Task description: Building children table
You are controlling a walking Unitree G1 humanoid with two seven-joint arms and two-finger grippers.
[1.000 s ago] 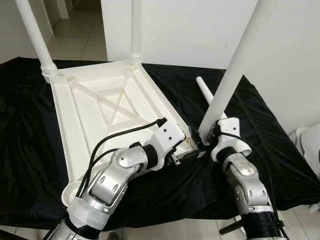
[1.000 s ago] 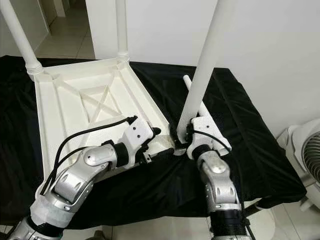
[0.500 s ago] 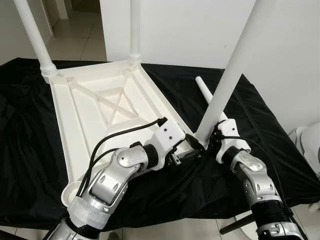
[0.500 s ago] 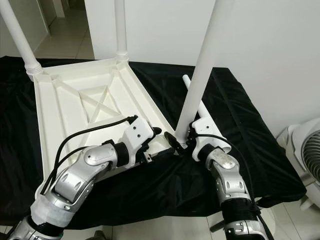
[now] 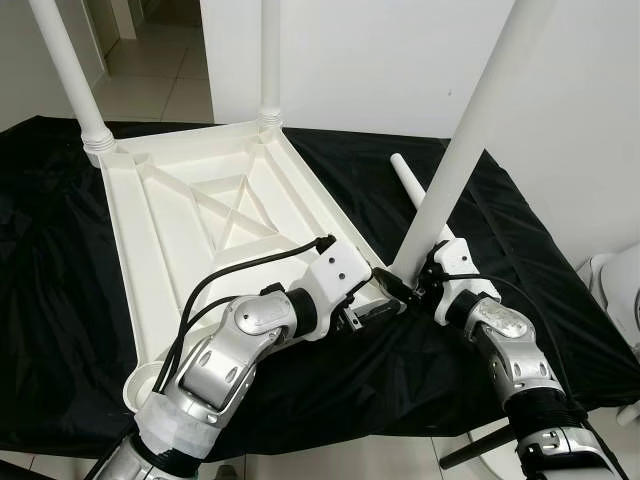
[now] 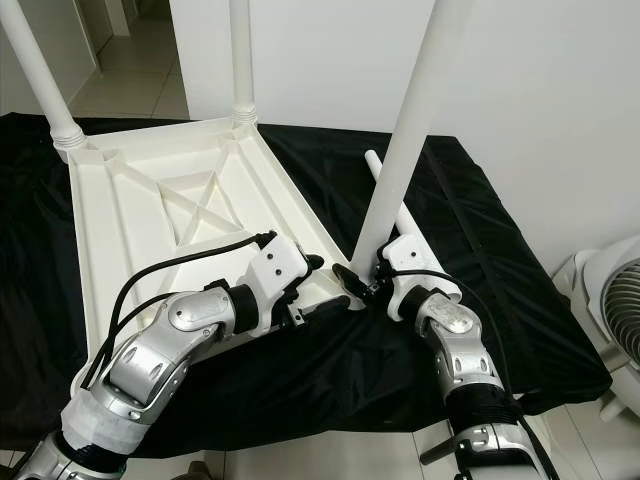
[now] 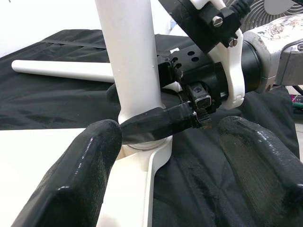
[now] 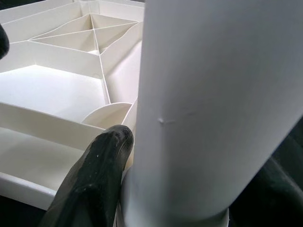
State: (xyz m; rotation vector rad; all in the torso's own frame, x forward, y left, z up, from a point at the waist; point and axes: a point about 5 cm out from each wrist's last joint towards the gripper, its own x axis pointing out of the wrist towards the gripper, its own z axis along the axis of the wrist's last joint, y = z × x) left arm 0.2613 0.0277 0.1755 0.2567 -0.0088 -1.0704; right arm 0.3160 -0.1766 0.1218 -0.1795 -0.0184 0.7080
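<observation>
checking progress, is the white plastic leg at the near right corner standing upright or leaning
Standing upright. The white plastic leg stands upright on the upside-down white tabletop; the right gripper clasps its base at the corner socket.

Near right corner of upturned white tabletop (image 5: 200, 215) crowded: upright leg (image 5: 470, 140) standing in its socket there, right gripper (image 5: 403, 290) clamped round the leg's base, left gripper (image 7: 189, 156) spread open just beside it against the tabletop's edge, fingers of the two nearly touching. Loose leg (image 5: 412, 187) lying on black cloth (image 5: 520, 250) right behind the upright one, two more legs (image 5: 70, 75) upright at the far corners, white wall close behind. Free passage over the ribbed middle of the tabletop, over bare cloth along its left side, and over cloth right of the loose leg.
</observation>
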